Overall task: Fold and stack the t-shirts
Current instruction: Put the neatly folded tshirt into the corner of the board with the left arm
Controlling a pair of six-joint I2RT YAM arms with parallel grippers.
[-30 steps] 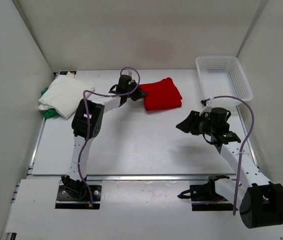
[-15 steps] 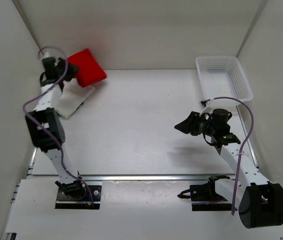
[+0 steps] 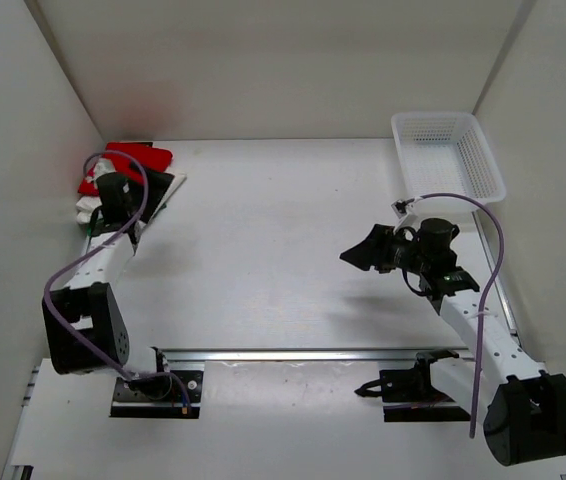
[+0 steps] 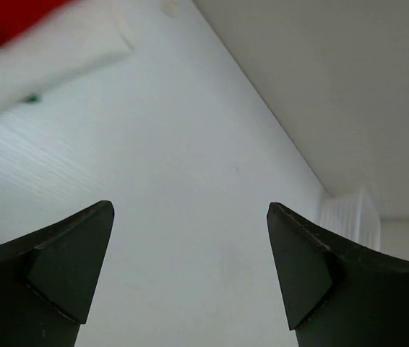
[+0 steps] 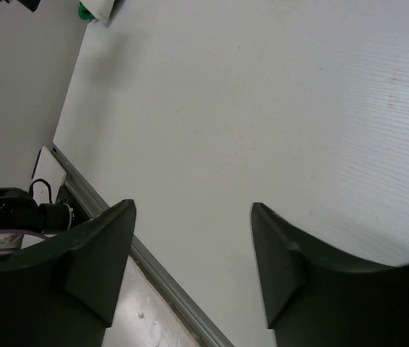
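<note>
Lowered since half a second ago: red t-shirt (image 3: 131, 160), then aloft against the back wall, now lying on top of the pile at ten o'clock on the table (image 3: 263, 260). Pulled back with it, the left arm.

Left arm first. Rises from its base at seven o'clock, bends at a low elbow, then runs toward eleven o'clock along the table's left edge. Ends with left gripper (image 3: 161, 187) just beside the red cloth, pointing toward three o'clock. Fingers spread wide, holding nothing, only bare table between them.

Right arm next. Climbs from five o'clock toward the middle right, then turns right gripper (image 3: 361, 252) toward nine o'clock. Hangs over open table, well apart from the pile and from the white mesh basket (image 3: 403, 165) at one o'clock. Fingers likewise parted, gripping nothing.

From above: both arms whole, red cloth topmost, lower layers mostly hidden by the left forearm.

From the left wrist: stacking order plain, with a red corner at upper left over the white t-shirt (image 4: 45, 61). Also the basket far off at the right edge.

From the right wrist: a bit of the green t-shirt (image 5: 85, 11) at the pile's near corner, beside a white edge, plus the metal rail (image 5: 168, 289) along the table's near side.
</note>
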